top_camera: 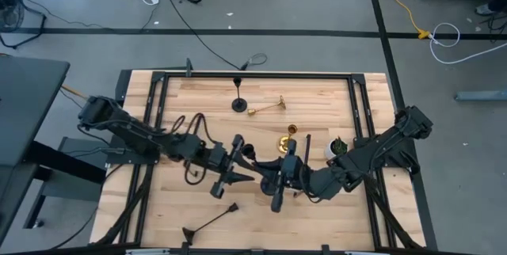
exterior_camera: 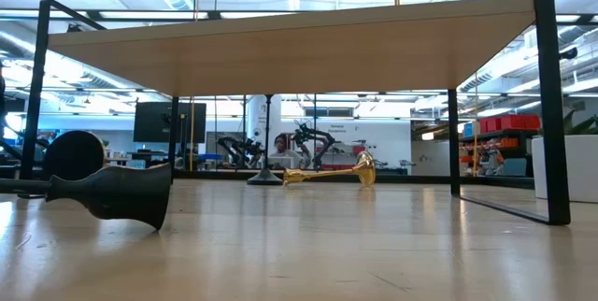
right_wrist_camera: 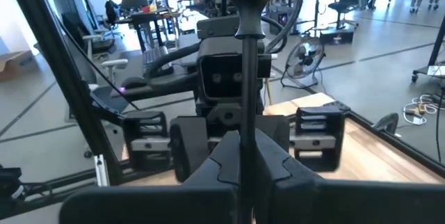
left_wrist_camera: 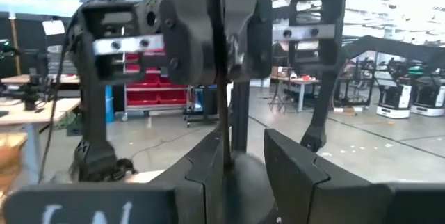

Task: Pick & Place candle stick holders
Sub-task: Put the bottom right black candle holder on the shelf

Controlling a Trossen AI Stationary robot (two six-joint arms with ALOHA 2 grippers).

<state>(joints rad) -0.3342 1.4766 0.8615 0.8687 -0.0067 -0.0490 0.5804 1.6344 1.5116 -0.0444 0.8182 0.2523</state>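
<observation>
Both grippers meet at the table's middle on one black candlestick (top_camera: 252, 160). The right gripper (right_wrist_camera: 240, 161) is closed on its thin stem, which rises upright between the fingers. The left gripper (left_wrist_camera: 229, 165) holds its fingers part open around that stem, facing the right one, so neither arm is nearer; a handover looks likely.

Other candlesticks lie apart: a black one (top_camera: 212, 223) near, a gold one (top_camera: 268, 109) far. The surface is pale wooden boards (top_camera: 325, 207); beyond is an open workshop.
</observation>
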